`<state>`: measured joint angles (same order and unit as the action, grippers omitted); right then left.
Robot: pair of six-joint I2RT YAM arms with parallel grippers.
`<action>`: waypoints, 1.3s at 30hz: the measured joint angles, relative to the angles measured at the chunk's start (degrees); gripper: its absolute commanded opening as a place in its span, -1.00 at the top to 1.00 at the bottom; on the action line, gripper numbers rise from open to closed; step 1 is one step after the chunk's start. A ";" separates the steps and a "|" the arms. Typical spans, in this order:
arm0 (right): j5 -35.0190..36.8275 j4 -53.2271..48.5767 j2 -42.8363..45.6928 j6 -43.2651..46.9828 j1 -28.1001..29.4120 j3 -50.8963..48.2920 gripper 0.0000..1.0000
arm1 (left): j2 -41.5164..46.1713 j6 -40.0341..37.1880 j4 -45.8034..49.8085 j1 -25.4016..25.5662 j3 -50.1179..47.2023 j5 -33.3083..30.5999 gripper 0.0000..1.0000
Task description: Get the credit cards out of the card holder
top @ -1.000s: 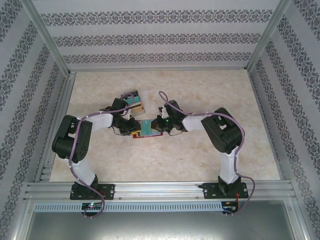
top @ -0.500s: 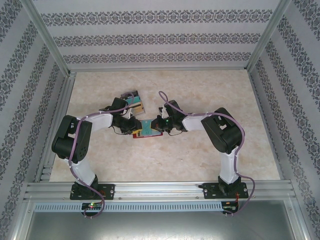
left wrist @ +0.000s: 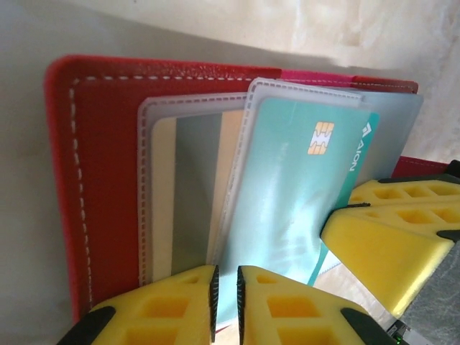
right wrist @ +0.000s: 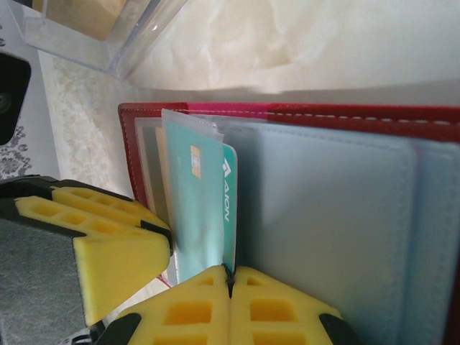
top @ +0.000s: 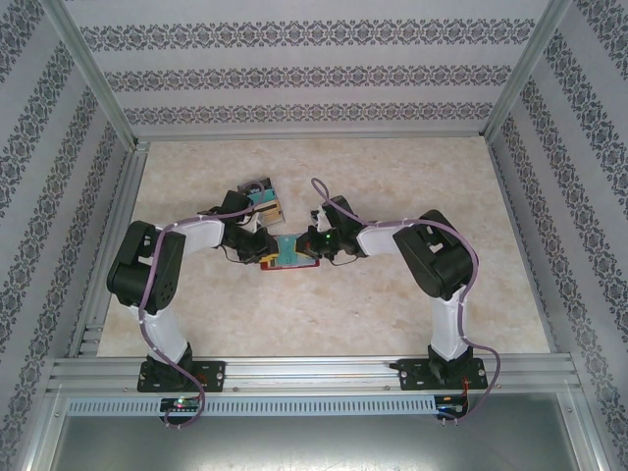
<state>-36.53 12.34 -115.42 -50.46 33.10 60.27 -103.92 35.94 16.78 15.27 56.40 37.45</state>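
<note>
The right hand sits closed at the card holder beside a teal card.

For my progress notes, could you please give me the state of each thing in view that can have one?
card holder: open.
teal card: inside a clear sleeve.
tan card: sleeved too.
left gripper: nearly closed at the teal card's edge; grip unclear.
right gripper: shut.
</note>
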 measured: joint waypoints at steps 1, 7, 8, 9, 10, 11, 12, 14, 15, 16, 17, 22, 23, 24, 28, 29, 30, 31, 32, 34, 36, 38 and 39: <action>-0.39 -0.11 -0.26 0.11 -0.20 0.31 1.00 | -0.11 -0.02 0.04 0.00 0.07 -0.15 0.70; -3.32 -0.55 -0.81 1.29 -1.55 0.87 1.00 | -0.24 -0.24 0.42 0.00 0.13 -0.61 0.73; -3.78 -0.72 -0.81 1.38 -1.88 0.87 1.00 | -0.24 -0.37 0.44 0.00 0.13 -0.61 0.73; -4.20 -0.96 -0.81 1.57 -2.19 0.87 1.00 | -0.24 -0.44 0.44 0.00 0.13 -0.66 0.73; -4.61 -1.09 -0.81 1.77 -2.40 0.87 1.00 | -0.24 -0.52 0.44 0.00 0.13 -0.70 0.73; -5.03 -1.27 -0.81 2.01 -2.67 0.87 1.00 | -0.24 -0.63 0.46 0.00 0.13 -0.76 0.74; -5.38 -1.42 -0.81 2.23 -2.95 0.87 1.00 | -0.24 -0.66 0.46 0.00 0.13 -0.81 0.74; -5.92 -1.70 -0.81 2.54 -3.37 0.87 1.00 | -0.24 -0.74 0.46 0.00 0.13 -0.81 0.74; -6.10 -1.81 -0.81 2.69 -3.48 0.87 1.00 | -0.24 -0.81 0.46 0.00 0.13 -0.81 0.74; -6.27 -1.84 -0.81 2.80 -3.50 0.87 1.00 | -0.24 -0.83 0.46 0.00 0.13 -0.81 0.74; -6.40 -1.81 -0.81 2.84 -3.50 0.87 0.98 | -0.24 -0.85 0.46 0.00 0.13 -0.81 0.74; -6.43 -1.84 -0.81 2.86 -3.48 0.87 0.71 | -0.26 -0.85 0.46 0.00 0.15 -0.81 0.74; -6.43 -1.84 -0.81 2.84 -3.50 0.87 0.71 | -0.26 -0.87 0.46 0.00 0.17 -0.81 0.74; -6.43 -1.84 -0.81 2.84 -3.50 0.87 0.71 | -0.26 -0.87 0.48 0.00 0.20 -0.81 0.74; -6.43 -1.79 -0.90 2.80 -3.65 0.85 0.75 | -0.31 -0.87 0.61 0.00 0.26 -0.81 0.74; -6.43 -1.81 -0.92 2.80 -3.65 0.85 0.76 | -0.31 -0.87 0.61 0.00 0.26 -0.81 0.74; -6.43 -1.79 -0.96 2.80 -3.65 0.85 0.76 | -0.31 -0.87 0.63 0.00 0.28 -0.81 0.74; -6.43 -1.79 -0.96 2.80 -3.65 0.85 0.75 | -0.31 -0.87 0.63 0.00 0.31 -0.81 0.74; -6.43 -1.77 -1.01 2.80 -3.65 0.85 0.72 | -0.35 -0.87 0.66 0.00 0.35 -0.81 0.74; -6.45 -1.66 -1.01 2.67 -3.65 0.85 0.76 | -0.48 -0.87 0.79 0.00 0.46 -0.79 0.74; -6.43 -1.57 -1.01 2.43 -3.65 0.85 1.00 | -0.52 -0.87 0.85 0.00 0.55 -0.81 0.74; -6.40 -1.55 -1.01 2.67 -3.76 0.79 1.00 | -0.52 -0.87 0.87 0.00 0.59 -0.81 0.74; -6.45 -1.40 -1.01 2.56 -3.76 0.72 1.00 | -0.59 -0.87 0.87 0.00 0.63 -0.81 0.74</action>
<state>-42.98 10.94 -116.42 -47.90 29.34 60.99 -104.51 35.07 17.65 15.27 57.04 36.64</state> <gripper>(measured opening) 0.071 0.130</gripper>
